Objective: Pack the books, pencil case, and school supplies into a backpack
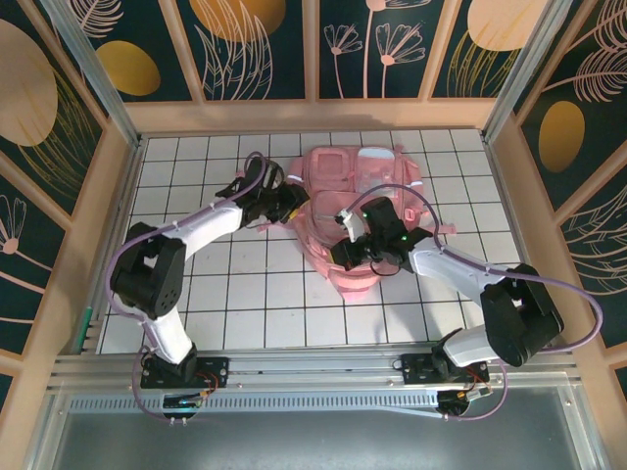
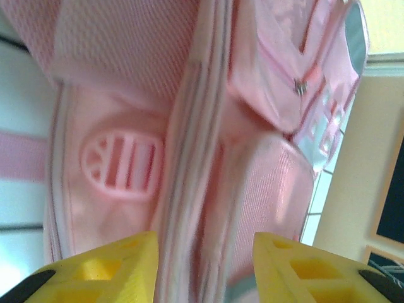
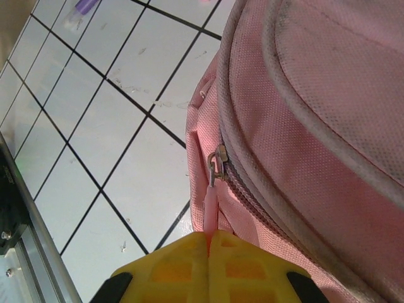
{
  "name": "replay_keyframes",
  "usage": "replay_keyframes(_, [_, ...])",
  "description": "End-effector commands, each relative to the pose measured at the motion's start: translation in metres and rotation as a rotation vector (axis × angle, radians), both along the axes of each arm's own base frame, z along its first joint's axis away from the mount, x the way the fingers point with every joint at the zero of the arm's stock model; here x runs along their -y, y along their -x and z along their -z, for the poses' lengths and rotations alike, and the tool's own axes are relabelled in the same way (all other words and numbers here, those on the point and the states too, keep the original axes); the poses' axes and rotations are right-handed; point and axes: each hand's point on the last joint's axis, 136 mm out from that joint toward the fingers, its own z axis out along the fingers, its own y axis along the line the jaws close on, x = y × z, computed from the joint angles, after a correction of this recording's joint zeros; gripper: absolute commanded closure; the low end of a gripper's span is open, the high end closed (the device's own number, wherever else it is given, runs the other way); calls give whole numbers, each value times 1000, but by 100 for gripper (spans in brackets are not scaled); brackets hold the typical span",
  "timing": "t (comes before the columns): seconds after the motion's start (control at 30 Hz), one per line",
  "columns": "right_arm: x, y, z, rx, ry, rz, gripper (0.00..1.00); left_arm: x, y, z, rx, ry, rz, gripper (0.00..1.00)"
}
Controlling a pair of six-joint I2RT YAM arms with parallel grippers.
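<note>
My right fingers (image 3: pixel 177 268) are clamped together on the pink zipper pull (image 3: pixel 211 205) of the backpack (image 3: pixel 315 95), which lies just ahead of them on the table (image 3: pixel 120 126). My left fingers (image 2: pixel 101 271) stand apart, with the backpack's side seam between them.

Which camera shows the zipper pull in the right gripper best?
Right wrist: the zipper pull is close and sharp, pinched in the right gripper. Top external leaves it too small; left wrist faces the backpack elsewhere.

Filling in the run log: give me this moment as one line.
left gripper: open, at backpack side | right gripper: shut on zipper pull
</note>
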Motion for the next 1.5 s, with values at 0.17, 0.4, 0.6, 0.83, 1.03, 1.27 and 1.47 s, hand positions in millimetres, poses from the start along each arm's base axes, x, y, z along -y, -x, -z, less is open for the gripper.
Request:
replay_keyframes(0.17, [-10, -7, -25, 73, -57, -14, 100, 22, 38, -4, 6, 11, -51, 57])
replay_keyframes(0.4, [-5, -11, -25, 103, -33, 26, 100, 21, 51, 16, -32, -1, -103, 58])
replay_keyframes(0.6, [0, -11, -17, 106, 2, 38, 100, 3, 61, 19, -38, -25, -169, 57])
replay_keyframes(0.83, [-3, -5, 0, 96, 46, 11, 100, -3, 66, 25, -44, -17, -200, 56])
replay_keyframes(1.03, [-5, -4, 13, 80, 70, 15, 100, 12, 59, 36, -57, 12, -174, 58])
replay_keyframes(1.27, [-2, -12, 24, 65, 103, 70, 90, 16, 56, 38, -55, -1, -163, 63])
replay_keyframes(1.47, [-7, -12, 29, 37, 102, 71, 85, 14, 59, 40, -60, -1, -167, 63])
